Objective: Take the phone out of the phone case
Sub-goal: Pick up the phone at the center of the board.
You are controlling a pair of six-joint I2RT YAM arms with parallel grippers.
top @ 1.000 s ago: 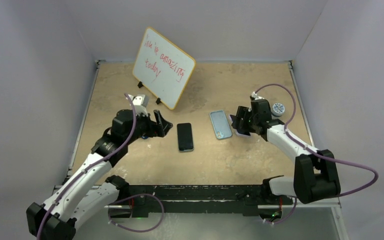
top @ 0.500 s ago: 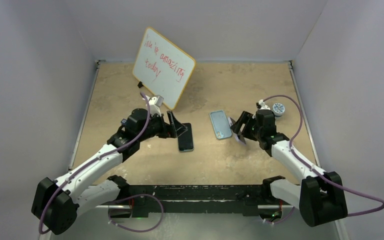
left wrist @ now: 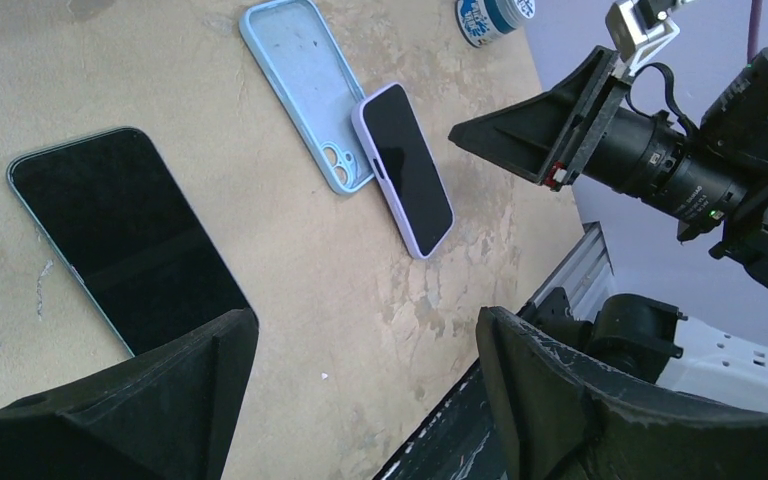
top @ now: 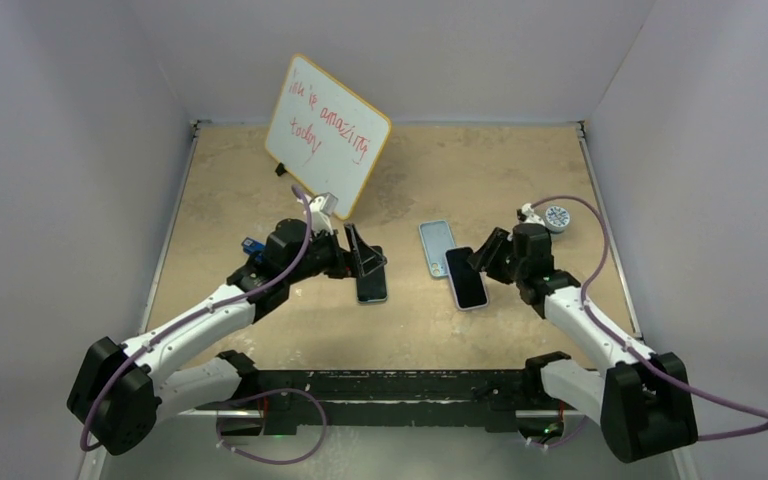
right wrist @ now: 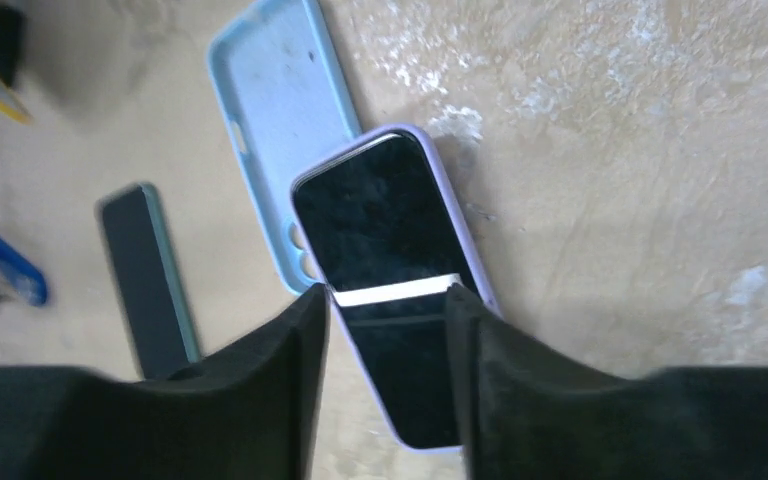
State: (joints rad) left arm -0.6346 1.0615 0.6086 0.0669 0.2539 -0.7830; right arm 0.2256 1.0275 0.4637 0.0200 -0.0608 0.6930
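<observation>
Down comes the phone [top: 466,279]: half a second ago the right gripper [top: 482,258] had it tipped up on edge, and now it lies flat on the table [top: 460,160], screen up, right of centre. It sits fully inside its lilac case [right wrist: 457,236], the pale rim showing all round the dark glass. The right gripper hangs just above and to the right of it, fingers spread and gripping nothing; from the right wrist the two dark fingertips [right wrist: 300,340] frame the phone's near half, with a bright strip of reflection across the screen. The phone's far-left corner overlaps the near-right edge of the light blue case [top: 436,243], which lies open side up with nothing in it, its camera cutout at the near end. Over on the left, the left gripper [top: 368,262] has swung in to the right since a second ago and now hovers over the far end of the bare black phone [top: 371,286], which lies flat with no case on it. Its fingers are wide apart too, nothing between them. At the far right a small round tin [top: 557,217] with a blue and white lid sits closed, contents unseen. A whiteboard [top: 325,135] with red writing stands propped at the far left, and a small blue object [top: 251,244] lies beside the left arm.
</observation>
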